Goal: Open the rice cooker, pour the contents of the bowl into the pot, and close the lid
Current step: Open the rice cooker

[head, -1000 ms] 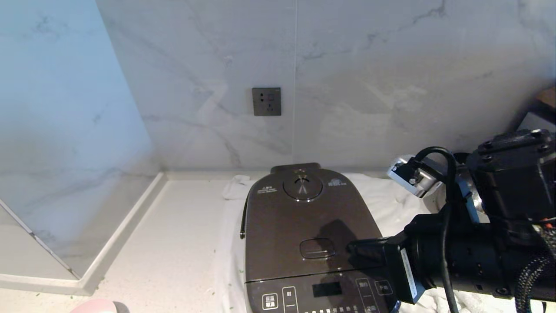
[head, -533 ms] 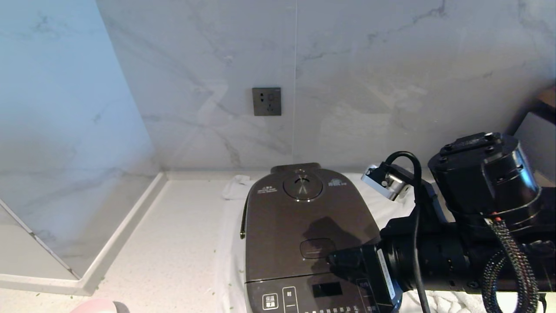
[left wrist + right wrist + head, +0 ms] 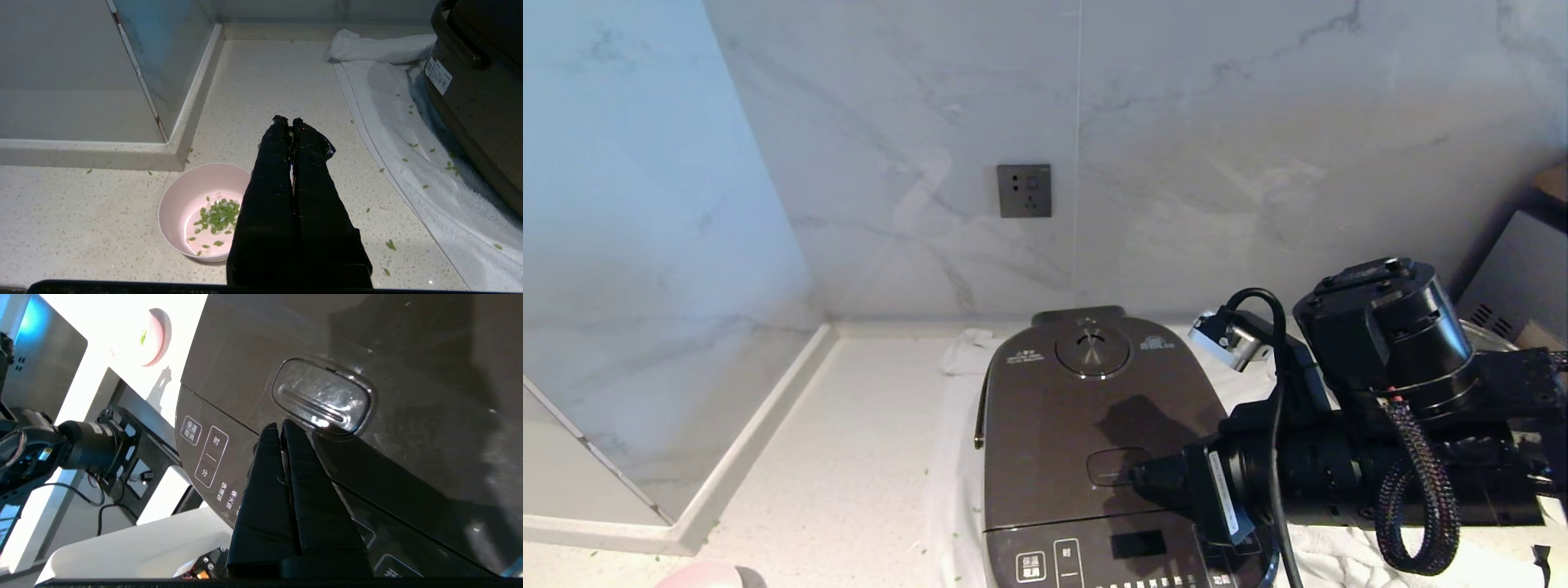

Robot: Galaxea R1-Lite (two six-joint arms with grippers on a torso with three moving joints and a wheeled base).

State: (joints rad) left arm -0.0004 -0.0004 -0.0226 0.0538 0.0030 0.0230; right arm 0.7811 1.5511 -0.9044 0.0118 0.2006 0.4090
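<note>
Just ahead of your right gripper [image 3: 282, 426], fingers pressed together, lies the oval latch button [image 3: 321, 396], long axis crosswise, on the dark brown-grey rice cooker lid [image 3: 1086, 425]. Left gripper [image 3: 291, 121], closed, hangs beside the pale pink bowl [image 3: 179, 200].

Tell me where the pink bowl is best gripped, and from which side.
Grip the pink bowl by its rim, probably from above, one finger inside and one outside. It stands upright on the counter, its wall thin and its top open, with the green bits lying low. The shut left gripper hovers closest.
</note>
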